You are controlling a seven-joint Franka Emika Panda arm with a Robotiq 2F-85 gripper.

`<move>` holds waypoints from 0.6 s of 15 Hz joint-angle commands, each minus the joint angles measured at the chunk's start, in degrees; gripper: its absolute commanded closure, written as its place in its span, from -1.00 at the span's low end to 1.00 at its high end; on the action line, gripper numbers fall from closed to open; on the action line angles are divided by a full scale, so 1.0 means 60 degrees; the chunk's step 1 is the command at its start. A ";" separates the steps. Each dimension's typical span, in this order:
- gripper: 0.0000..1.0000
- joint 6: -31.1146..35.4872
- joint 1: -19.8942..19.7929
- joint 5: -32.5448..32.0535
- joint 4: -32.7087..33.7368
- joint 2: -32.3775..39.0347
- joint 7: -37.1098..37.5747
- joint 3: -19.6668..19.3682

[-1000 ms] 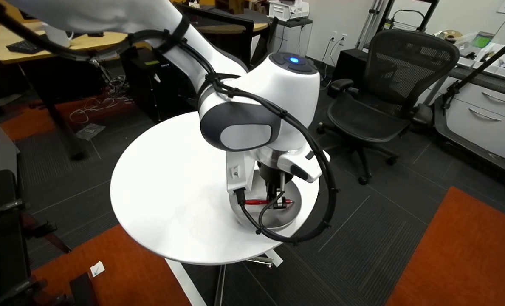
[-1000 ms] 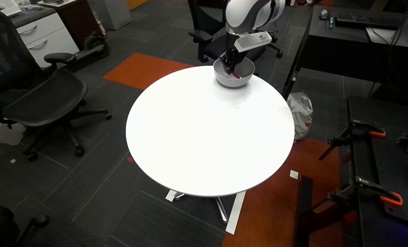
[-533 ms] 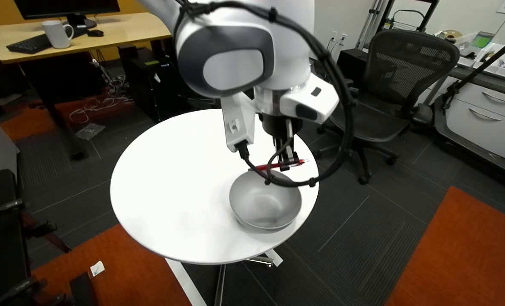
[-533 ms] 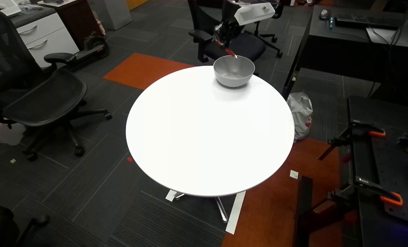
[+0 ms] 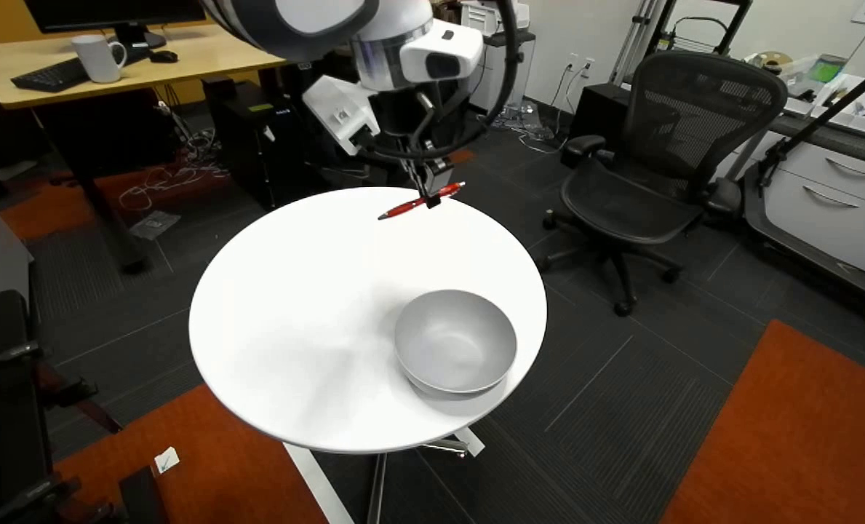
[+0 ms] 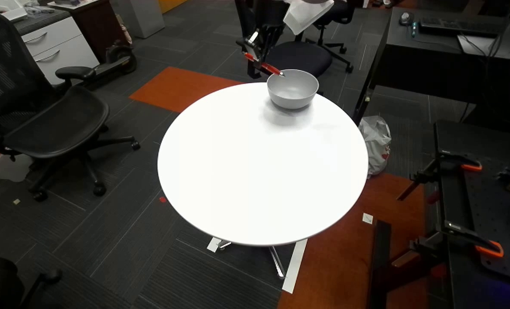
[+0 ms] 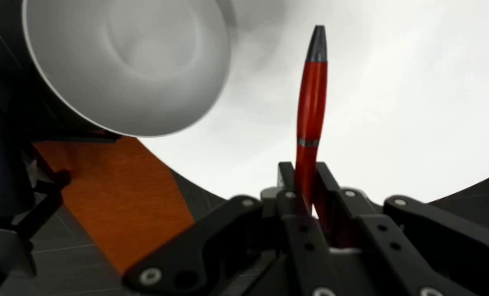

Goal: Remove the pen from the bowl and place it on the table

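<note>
And we have the red pen (image 7: pixel 312 100) in the air, out of the bowl (image 7: pixel 154 100), with both fingers (image 7: pixel 327 179) clenched on it! In the wrist view the pen leaves those fingers toward 12 o'clock, grey tip (image 7: pixel 317 48) leading, while the bowl sits at 10 o'clock, apart from the pen. In an exterior view, over the tabletop (image 5: pixel 308 291), we get the long axis running from 8 o'clock, the tip end, up to 2 o'clock, with the bowl down near 6. That tip is the lower end in both exterior views, so we suspect a dip. One arm (image 5: pixel 385 62) in play, so no contest over which is nearer.

We call the removal done, the placing yet to come! And it turns on this: the tabletop's edge passes behind the fingers in the wrist view, with the tip reaching inward. We'd want the pen carried toward 12 o'clock there, levelled and lowered before any release; dropped here, it could roll off. How high it hangs, we can't tell.

Lettering? None we can read on pen or bowl. A plastic bag (image 6: pixel 375 146) shows a red mark, and a black case (image 5: pixel 239 149) a green label (image 5: pixel 260 108), both too small to make out.
</note>
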 commanded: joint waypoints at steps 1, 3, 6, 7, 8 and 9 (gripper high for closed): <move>0.93 -0.0201 0.0555 -0.0598 -0.0317 -0.0044 -0.0309 0.0410; 0.93 -0.0211 0.0844 -0.0850 -0.0316 0.0197 -0.0441 0.0665; 0.93 -0.0110 0.1141 -0.1104 -0.0255 0.0617 -0.0741 0.0953; 0.93 -0.0082 0.1229 -0.1189 -0.0216 0.0766 -0.0817 0.0998; 0.93 -0.0037 0.1287 -0.1278 -0.0219 0.0871 -0.0910 0.1036; 0.93 0.0014 0.1341 -0.1333 -0.0194 0.1013 -0.0980 0.1073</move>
